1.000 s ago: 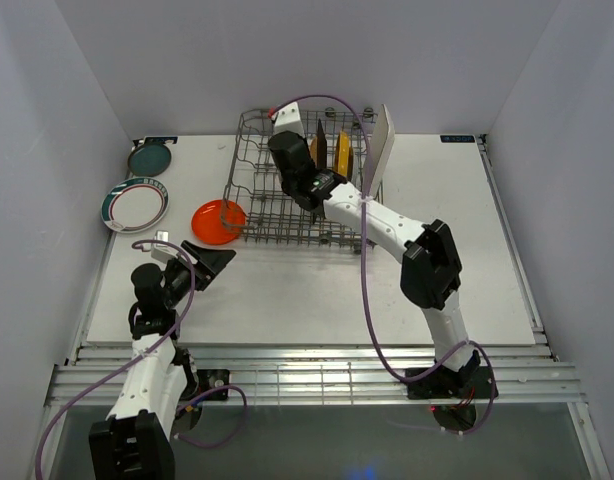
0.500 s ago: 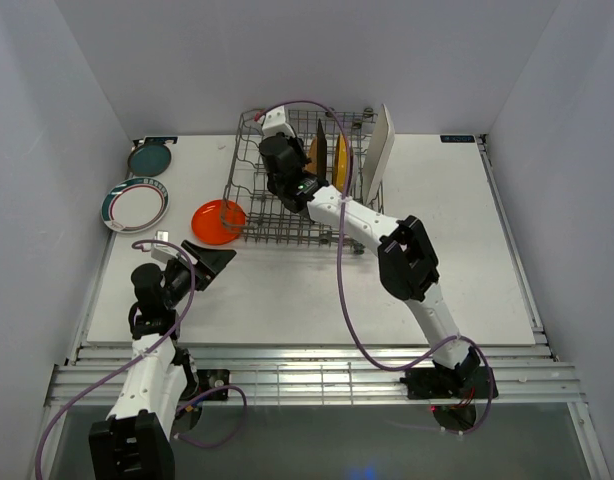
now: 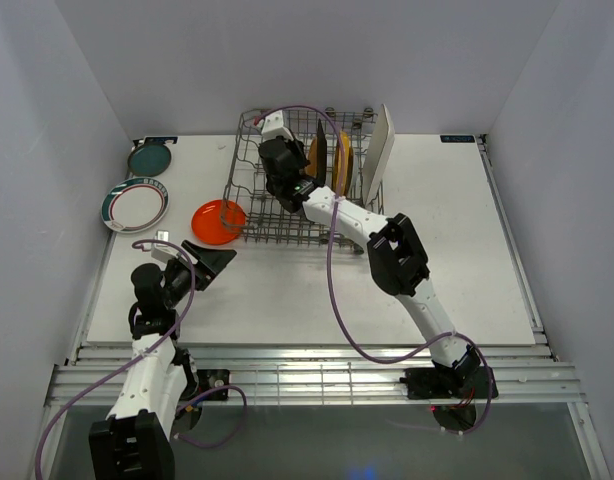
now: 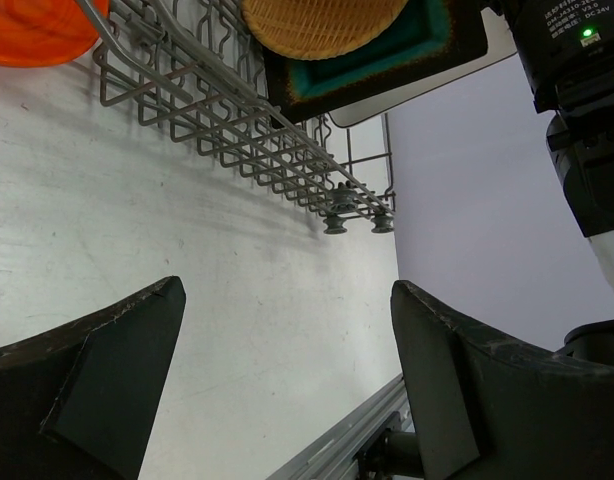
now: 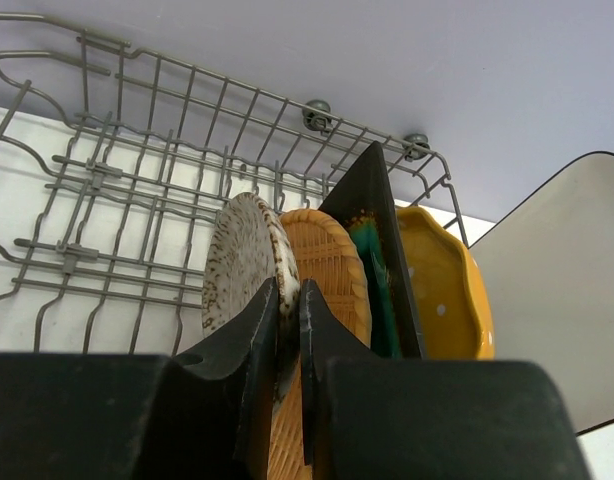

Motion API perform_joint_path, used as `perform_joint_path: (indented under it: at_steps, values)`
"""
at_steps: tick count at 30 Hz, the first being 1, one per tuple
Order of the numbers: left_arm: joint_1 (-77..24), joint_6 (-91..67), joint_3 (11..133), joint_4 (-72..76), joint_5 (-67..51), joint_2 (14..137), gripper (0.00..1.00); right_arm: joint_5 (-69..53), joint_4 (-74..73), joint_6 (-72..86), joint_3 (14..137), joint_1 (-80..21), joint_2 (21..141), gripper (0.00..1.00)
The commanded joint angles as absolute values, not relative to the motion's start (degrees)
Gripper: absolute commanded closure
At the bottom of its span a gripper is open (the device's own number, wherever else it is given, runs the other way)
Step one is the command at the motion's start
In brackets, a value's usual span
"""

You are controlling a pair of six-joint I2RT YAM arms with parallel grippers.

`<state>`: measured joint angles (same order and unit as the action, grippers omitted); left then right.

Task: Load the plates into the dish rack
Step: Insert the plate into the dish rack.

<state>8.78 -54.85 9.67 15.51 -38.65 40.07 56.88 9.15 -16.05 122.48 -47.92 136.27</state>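
Dish rack (image 3: 255,214), a rectangular grey metal wire basket, at the middle of the tabletop's (image 3: 287,290) far edge. Inside it, on edge in a row from left to right: speckled grey round plate (image 5: 242,265), wood-tone woven round plate (image 5: 332,265), dark square plate with green centre (image 5: 375,250), yellow scalloped round plate (image 5: 442,295), and white rectangular plate (image 5: 547,300) leaning out over the rack's right end. Right gripper (image 5: 290,297) reaching into the rack, clenched on the speckled plate's rim. Orange round plate (image 3: 217,221) flat on the tabletop, just beside the rack's near left corner. White round plate with teal rim (image 3: 135,205) at the left edge; teal round plate (image 3: 149,158) in the far left corner. Left gripper (image 4: 287,292) over the near left part of the tabletop, fingers (image 4: 107,350) spread wide, grasping nothing.
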Motion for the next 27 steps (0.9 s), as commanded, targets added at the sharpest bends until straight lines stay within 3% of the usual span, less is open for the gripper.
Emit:
perform_joint_path:
  at_steps: [1, 27]
  values:
    - [9.0, -54.3, 8.9, 17.1, -40.0, 39.9, 0.06, 58.4, 15.7, -16.0, 125.9, -47.4, 136.1, 0.92]
    - [8.9, -54.6, 8.3, 18.0, -40.7, 39.6, 0.06, 56.5, 16.3, -10.0, 122.4, -46.2, 139.0, 0.92]
